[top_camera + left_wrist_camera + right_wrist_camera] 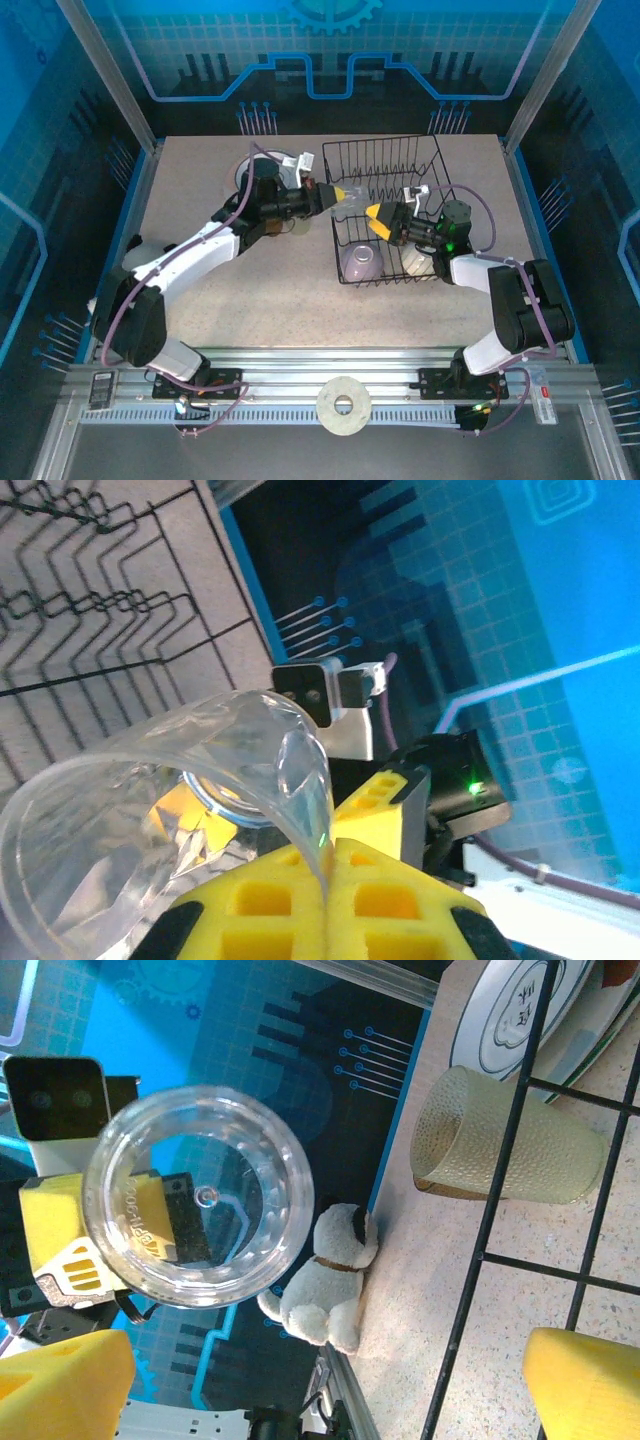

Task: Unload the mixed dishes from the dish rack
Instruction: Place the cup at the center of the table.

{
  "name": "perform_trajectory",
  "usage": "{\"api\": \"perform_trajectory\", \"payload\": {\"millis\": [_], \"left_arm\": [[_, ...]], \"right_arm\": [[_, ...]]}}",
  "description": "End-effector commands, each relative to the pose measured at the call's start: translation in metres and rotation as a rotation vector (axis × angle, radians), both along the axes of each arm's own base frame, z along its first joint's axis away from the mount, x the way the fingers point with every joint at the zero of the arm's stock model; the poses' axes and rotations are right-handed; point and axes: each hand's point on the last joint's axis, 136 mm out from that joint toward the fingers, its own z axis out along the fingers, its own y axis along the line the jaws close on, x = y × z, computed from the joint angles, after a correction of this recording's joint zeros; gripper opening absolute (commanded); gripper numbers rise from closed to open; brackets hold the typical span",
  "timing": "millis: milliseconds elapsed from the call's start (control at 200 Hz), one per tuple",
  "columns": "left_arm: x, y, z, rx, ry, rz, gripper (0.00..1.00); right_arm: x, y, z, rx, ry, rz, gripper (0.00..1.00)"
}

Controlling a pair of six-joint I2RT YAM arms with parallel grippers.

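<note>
My left gripper [327, 870] is shut on the rim of a clear glass [150, 800], which lies tilted on its side in the air over the left edge of the black wire dish rack [390, 165]. In the top view the left gripper [341, 194] and glass [353, 203] face my right gripper [376, 219]. The right gripper [320, 1390] stands open, its yellow fingers [585, 1380] wide apart, and the glass's base [195, 1195] floats ahead of it, untouched. A lavender bowl [362, 262] sits in the rack's near left corner.
On the table left of the rack lie stacked plates [530, 1010] [247, 172] and a pale textured cup [510, 1150] on its side. A white plush dog [325, 1280] sits at the table's left edge. A pale dish [420, 263] sits in the rack under my right arm.
</note>
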Motion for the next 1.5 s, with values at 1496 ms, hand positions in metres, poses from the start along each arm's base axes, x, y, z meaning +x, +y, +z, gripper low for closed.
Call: {"api": "perform_trajectory", "payload": {"millis": [1496], "left_arm": [[-0.025, 0.089, -0.16, 1.271, 0.054, 0.04, 0.0]], "right_arm": [[-0.049, 0.033, 0.009, -0.645, -0.392, -0.048, 1.0]]}}
